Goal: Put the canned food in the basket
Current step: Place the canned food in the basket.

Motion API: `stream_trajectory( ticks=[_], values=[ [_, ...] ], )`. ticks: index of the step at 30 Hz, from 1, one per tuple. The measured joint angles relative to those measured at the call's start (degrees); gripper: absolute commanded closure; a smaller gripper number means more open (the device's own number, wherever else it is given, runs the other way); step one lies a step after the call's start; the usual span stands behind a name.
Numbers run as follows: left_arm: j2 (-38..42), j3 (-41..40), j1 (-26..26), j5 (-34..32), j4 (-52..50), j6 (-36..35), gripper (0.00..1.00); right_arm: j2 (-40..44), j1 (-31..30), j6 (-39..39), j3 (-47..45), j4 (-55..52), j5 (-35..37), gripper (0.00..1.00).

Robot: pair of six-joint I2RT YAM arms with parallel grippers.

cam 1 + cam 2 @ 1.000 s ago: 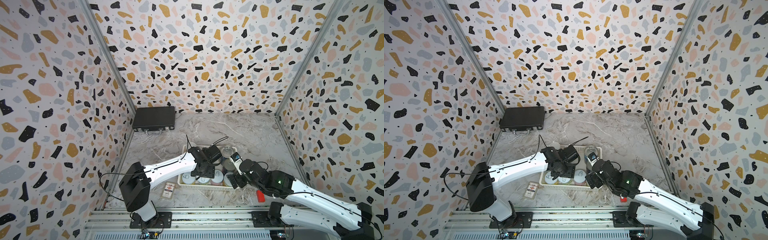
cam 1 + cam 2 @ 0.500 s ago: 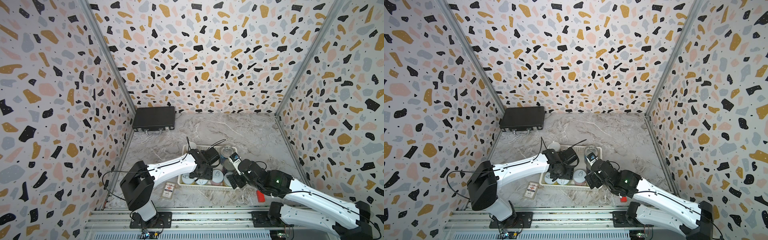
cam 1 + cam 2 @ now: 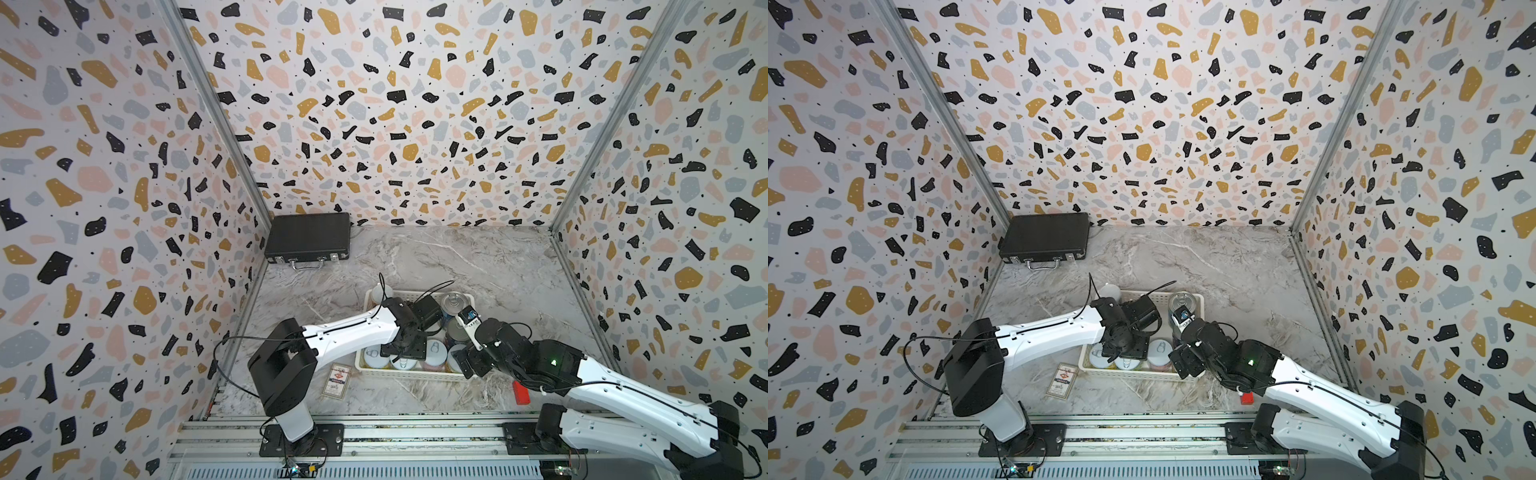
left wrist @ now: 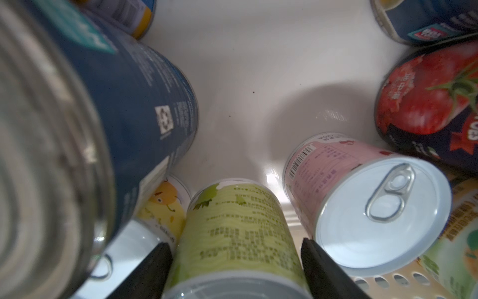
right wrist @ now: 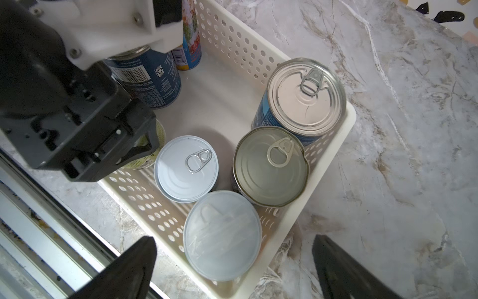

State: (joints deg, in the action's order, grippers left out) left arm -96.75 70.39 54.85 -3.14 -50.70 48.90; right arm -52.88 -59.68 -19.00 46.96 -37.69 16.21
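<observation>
Placing step, it seems: your left gripper (image 4: 234, 242) straddles the green-labelled tin (image 4: 232, 220) in the white perforated basket (image 4: 245, 51) (grip unclear); right gripper (image 5: 234, 240) gapes empty. Next: release, lift straight.

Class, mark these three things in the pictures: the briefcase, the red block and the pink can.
briefcase (image 3: 307, 237): in a top view, on its flat black lid.
red block (image 3: 521, 395): in a top view, on its visible red face.
pink can (image 4: 375, 233): left wrist view, on its pale lid beside the pull ring.

White-shelled, black-jointed left arm (image 3: 349, 332) and right arm (image 3: 623, 388) trail thin black cables (image 3: 216, 353); right gripper (image 5: 234, 239) shows black wedge fingers (image 5: 134, 266), lower frame.
</observation>
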Motion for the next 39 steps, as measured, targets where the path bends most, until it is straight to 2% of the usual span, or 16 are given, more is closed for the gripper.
stream_trajectory(
  ticks=[4,18,23,34,39],
  values=[
    [0.0,0.0,0.0,-0.2,0.0,0.0,0.15,-0.1,0.0,0.0,0.0,0.0,-0.1,0.00],
    [-0.6,-0.3,0.0,-0.5,0.1,-0.7,0.14,-0.7,0.0,0.0,0.0,0.0,-0.1,0.00],
    [-0.4,-0.2,-0.2,-0.1,0.0,-1.2,0.00,-0.7,0.0,0.0,0.0,0.0,-0.1,0.00],
    [0.6,0.9,-0.9,4.1,-0.3,-2.7,0.00,0.0,0.0,0.0,-0.1,0.0,0.2,0.00],
    [5.6,2.8,-1.5,5.0,-0.6,-3.7,0.00,3.8,0.0,0.0,-0.9,0.3,2.7,0.00]
  ],
)
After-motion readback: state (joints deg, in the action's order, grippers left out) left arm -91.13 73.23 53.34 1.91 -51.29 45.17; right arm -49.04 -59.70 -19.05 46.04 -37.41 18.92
